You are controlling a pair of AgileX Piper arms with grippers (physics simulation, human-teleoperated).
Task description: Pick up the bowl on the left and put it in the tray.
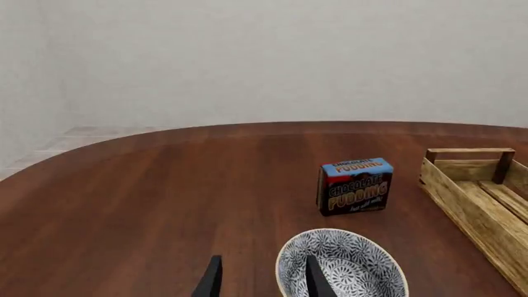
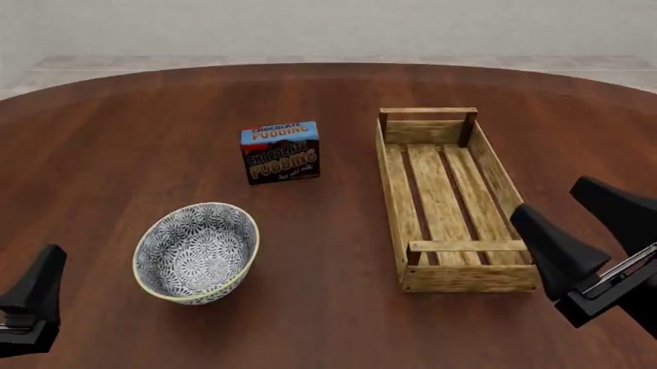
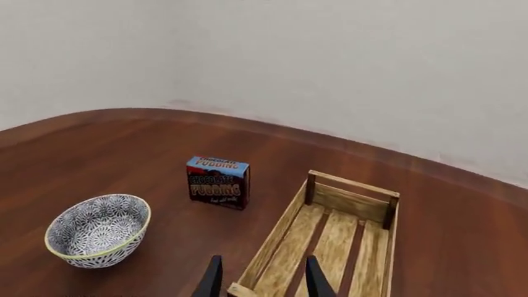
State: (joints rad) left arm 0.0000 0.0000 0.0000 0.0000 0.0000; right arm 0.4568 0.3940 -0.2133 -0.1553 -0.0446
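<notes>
Left gripper (image 2: 29,307): sitting at the near left corner of the front view, low over the table (image 2: 123,138), near the bowl but not touching it. Only one dark finger is showing there. In the left wrist view the two fingertips (image 1: 212,279) are standing apart with bare wood between them, nothing held; one tip is overlapping the bowl's rim in that picture, though whether it is touching the rim cannot be told.

Right gripper (image 2: 580,231): hanging at the near right, just beside the tray's near right corner. Its fingers are spread, holding nothing. In the right wrist view the tips are framing the tray's near end.

Bowl (image 2: 196,252): resting upright on the table in the near left, mouth open upward, pale rim tilted slightly toward the camera. Bare wood is lying all around it: toward the table's left edge, toward the near edge, and across to the tray.

Tray (image 2: 395,192): lying lengthwise near to far, right of centre, well apart from the bowl. Its slatted floor is showing bare between the low side walls; a raised bar is crossing each end.

Box (image 2: 280,151): standing upright beyond the bowl, between bowl and tray but farther back, touching neither.

Far edge: the table's curved rim is running behind the box and tray, with open wood before it and a pale wall (image 2: 328,27) beyond.
</notes>
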